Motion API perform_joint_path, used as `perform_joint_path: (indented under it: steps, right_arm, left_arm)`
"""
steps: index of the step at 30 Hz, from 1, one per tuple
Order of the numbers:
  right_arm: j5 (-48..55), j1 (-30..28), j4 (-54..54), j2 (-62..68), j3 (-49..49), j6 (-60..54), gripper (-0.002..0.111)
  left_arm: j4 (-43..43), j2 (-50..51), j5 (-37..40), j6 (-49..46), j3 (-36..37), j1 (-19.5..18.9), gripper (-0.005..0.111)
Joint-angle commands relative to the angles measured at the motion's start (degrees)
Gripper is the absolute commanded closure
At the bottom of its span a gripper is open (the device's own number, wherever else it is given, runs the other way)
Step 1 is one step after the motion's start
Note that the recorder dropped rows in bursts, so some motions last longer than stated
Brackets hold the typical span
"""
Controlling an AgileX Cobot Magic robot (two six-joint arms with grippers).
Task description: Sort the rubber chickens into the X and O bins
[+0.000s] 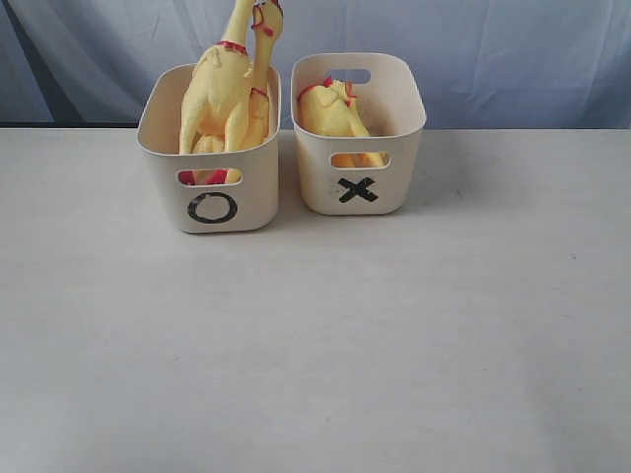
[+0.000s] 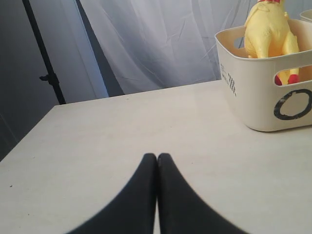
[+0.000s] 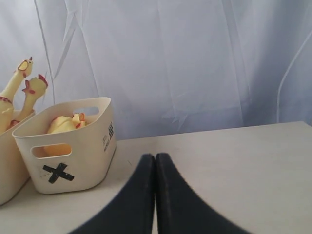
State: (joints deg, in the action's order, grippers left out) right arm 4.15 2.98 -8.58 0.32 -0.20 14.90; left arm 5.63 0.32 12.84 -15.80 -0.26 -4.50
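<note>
Yellow large chickens [image 1: 225, 99], two, stood necks-up in O bin [image 1: 163, 192]; smaller chicken [image 1: 333, 110] lay in X bin [image 1: 399, 168], looked size-sorted. Left gripper [image 2: 157, 163], right gripper [image 3: 155, 163]: jaws pressed together, empty; job likely done.

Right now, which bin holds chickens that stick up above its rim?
The bin marked O: its chickens tower over the rim, while the chicken in the X bin sits low inside.
</note>
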Motion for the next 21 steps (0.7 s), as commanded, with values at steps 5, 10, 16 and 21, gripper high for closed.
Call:
perform_joint_path:
  steps: [5, 10, 16, 21]
  right_arm:
    - [6.8, -0.3, 0.2, -0.3, 0.2, 0.0, 0.108]
    - [6.8, -0.3, 0.2, -0.3, 0.2, 0.0, 0.108]
    - [6.9, -0.3, 0.2, -0.3, 0.2, 0.0, 0.108]
    - [10.7, -0.3, 0.2, -0.3, 0.2, 0.0, 0.108]
  left_arm:
    - [-0.1, -0.3, 0.4, 0.4, 0.3, -0.1, 0.107]
    - [-0.1, -0.3, 0.4, 0.4, 0.3, -0.1, 0.107]
    - [-0.1, -0.3, 0.4, 0.4, 0.3, -0.1, 0.107]
    - [-0.1, -0.3, -0.1, 0.4, 0.3, -0.1, 0.107]
